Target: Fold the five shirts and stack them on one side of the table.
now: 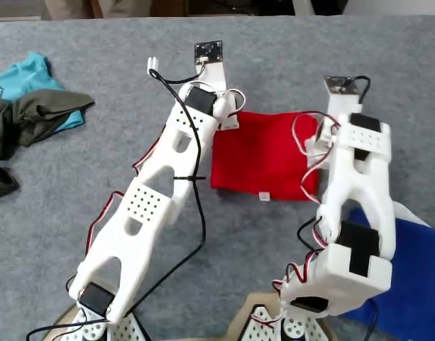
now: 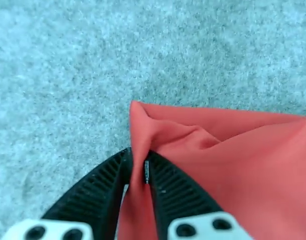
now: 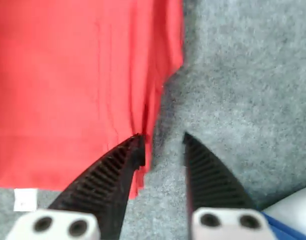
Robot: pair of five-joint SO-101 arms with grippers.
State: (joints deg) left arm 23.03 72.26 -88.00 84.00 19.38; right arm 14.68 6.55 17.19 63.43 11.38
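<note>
My left gripper [image 2: 141, 167] clamps the red shirt [image 1: 263, 153] by a bunched corner; my right gripper [image 3: 162, 145] sits parted at that shirt's opposite edge, holding nothing — pulling now could skew the fold.

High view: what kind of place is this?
Likely a robotics lab bench: two arms mounted at a grey fabric-covered table, a red shirt between them, teal and olive shirts heaped aside.
</note>
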